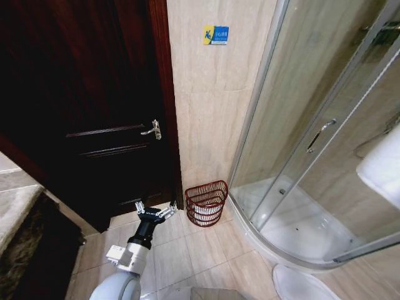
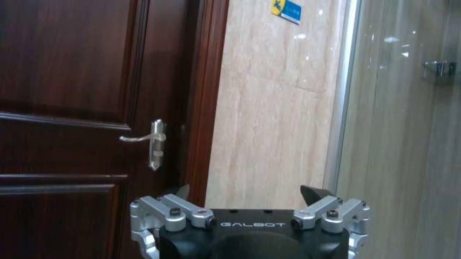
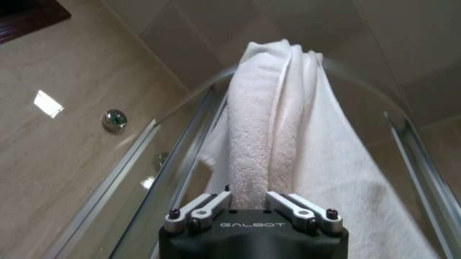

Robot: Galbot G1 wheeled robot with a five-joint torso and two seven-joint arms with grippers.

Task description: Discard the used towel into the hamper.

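The hamper [image 1: 206, 203], a small reddish-brown wire basket, stands on the tiled floor against the wall, between the door and the shower. A white towel [image 3: 266, 118] is bunched into a thick fold, and my right gripper [image 3: 249, 197] is shut on it. The same towel [image 1: 382, 167] hangs at the right edge of the head view, well above and to the right of the hamper. My left gripper [image 1: 154, 211] is held low just left of the hamper, open and holding nothing. In the left wrist view, the left gripper [image 2: 249, 191] faces the door frame and wall.
A dark wooden door [image 1: 94, 94] with a metal lever handle [image 1: 152, 129] is at the left. A curved glass shower enclosure [image 1: 300, 125] with a raised white tray [image 1: 294, 219] fills the right. Tiled floor [image 1: 187, 256] lies in front of the hamper.
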